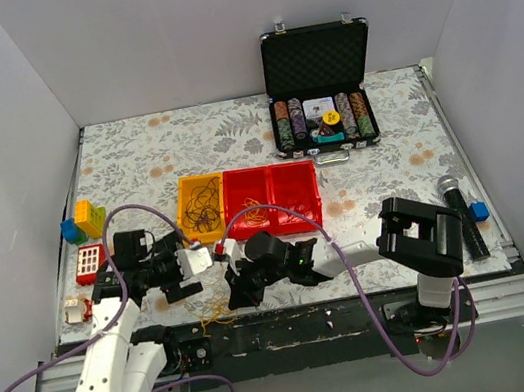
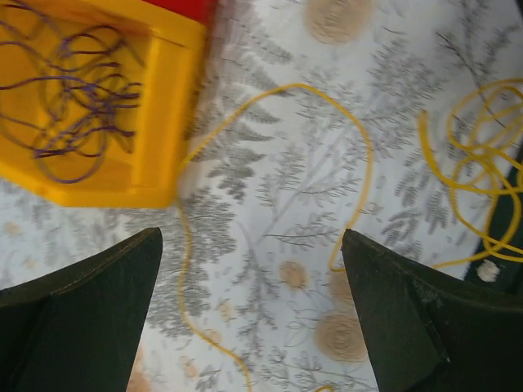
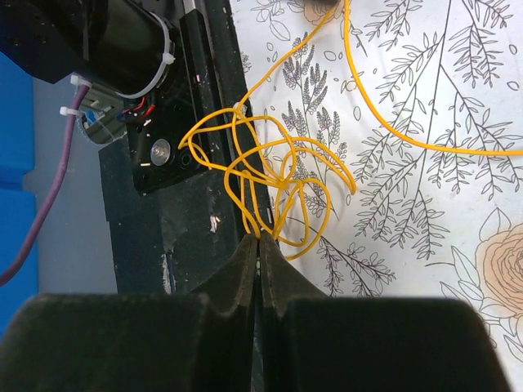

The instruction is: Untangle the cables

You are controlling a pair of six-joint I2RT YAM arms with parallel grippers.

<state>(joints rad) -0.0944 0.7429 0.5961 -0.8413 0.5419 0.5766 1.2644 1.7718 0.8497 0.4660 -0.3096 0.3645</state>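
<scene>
A yellow cable lies in loose loops (image 1: 219, 315) at the table's front edge, half over the black rail. In the right wrist view its tangled loops (image 3: 270, 167) sit just ahead of my right gripper (image 3: 260, 242), which is shut on a strand of it. A long strand (image 3: 409, 135) runs off across the cloth. My left gripper (image 2: 252, 318) is open and empty above a single yellow strand (image 2: 359, 147), with the loop bundle (image 2: 482, 163) to its right. In the top view my left gripper (image 1: 196, 264) and right gripper (image 1: 241, 298) are close together. Purple cables (image 2: 82, 98) lie in a yellow bin (image 2: 167, 106).
The yellow bin (image 1: 185, 215) adjoins red bins (image 1: 294, 190); one holds an orange cable (image 1: 250, 216). An open case of poker chips (image 1: 326, 114) stands at the back. A microphone (image 1: 462, 211) lies at right. Toy blocks (image 1: 84, 221) and a red keypad (image 1: 89, 263) lie at left.
</scene>
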